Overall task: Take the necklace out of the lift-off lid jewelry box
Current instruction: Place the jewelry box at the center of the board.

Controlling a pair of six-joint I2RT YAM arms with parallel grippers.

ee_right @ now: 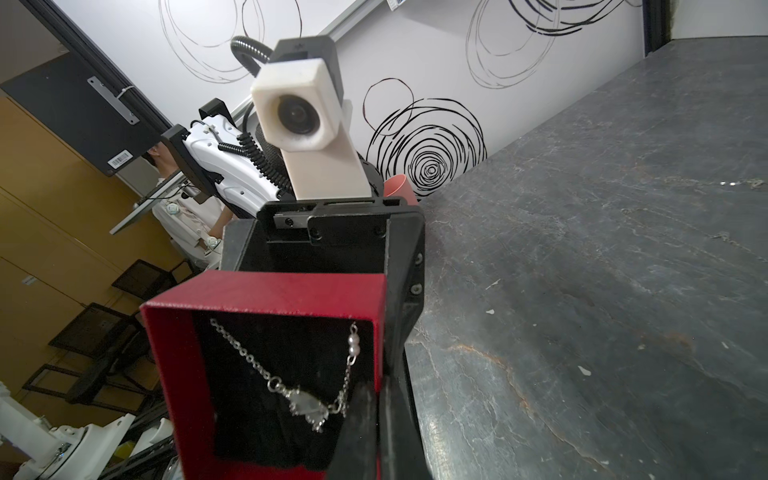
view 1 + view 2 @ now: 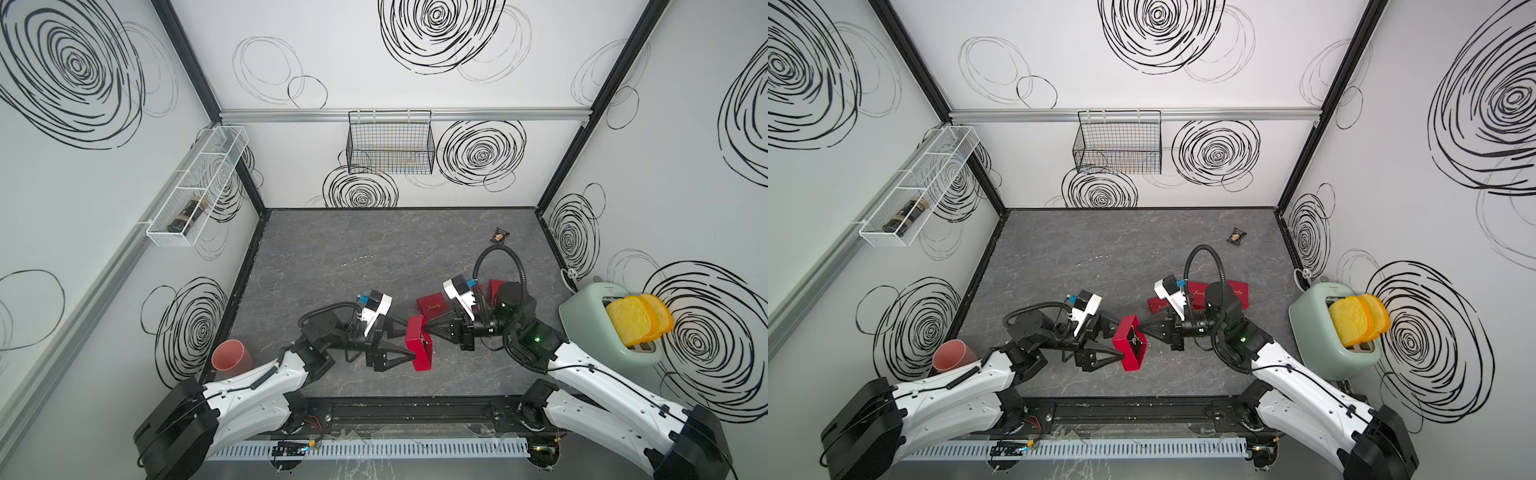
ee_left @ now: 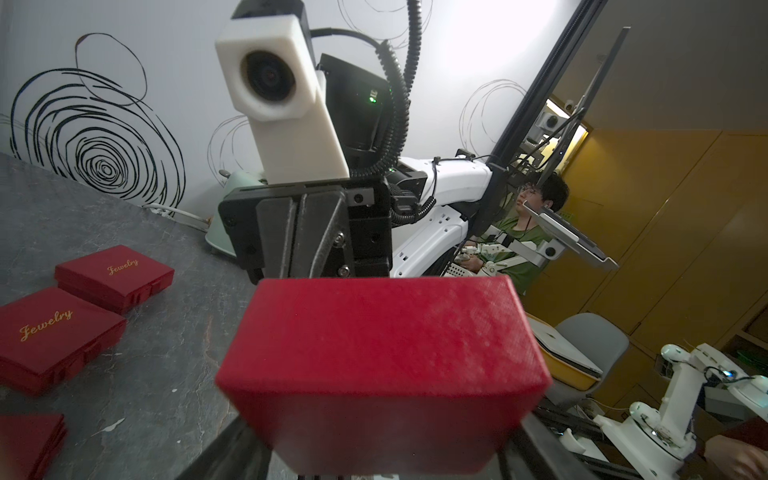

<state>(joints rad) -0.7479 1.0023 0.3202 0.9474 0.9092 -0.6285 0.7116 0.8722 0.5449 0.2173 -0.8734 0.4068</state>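
The red jewelry box [image 2: 419, 348] [image 2: 1130, 345] is lidless and held tipped above the table, its open side facing the right arm. My left gripper [image 2: 406, 341] [image 2: 1119, 343] [image 3: 382, 469] is shut on its outer walls, and the box's red back [image 3: 382, 365] fills the left wrist view. The silver necklace [image 1: 305, 407] with a pale pendant lies on the black lining inside the box [image 1: 270, 299]. My right gripper [image 2: 428, 331] [image 2: 1142, 331] [image 1: 376, 399] is shut, with its tips at the box's side wall right beside the chain. Whether the chain is pinched is hidden.
A red lid marked "Jewelry" [image 2: 432, 306] [image 3: 50, 328] lies behind the right gripper, with more red boxes [image 2: 1221, 291] [image 3: 114, 270] beside it. A green toaster [image 2: 598, 328] with bread stands at the right. A pink cup [image 2: 230, 355] is at the left and a small packet [image 2: 498, 236] far back.
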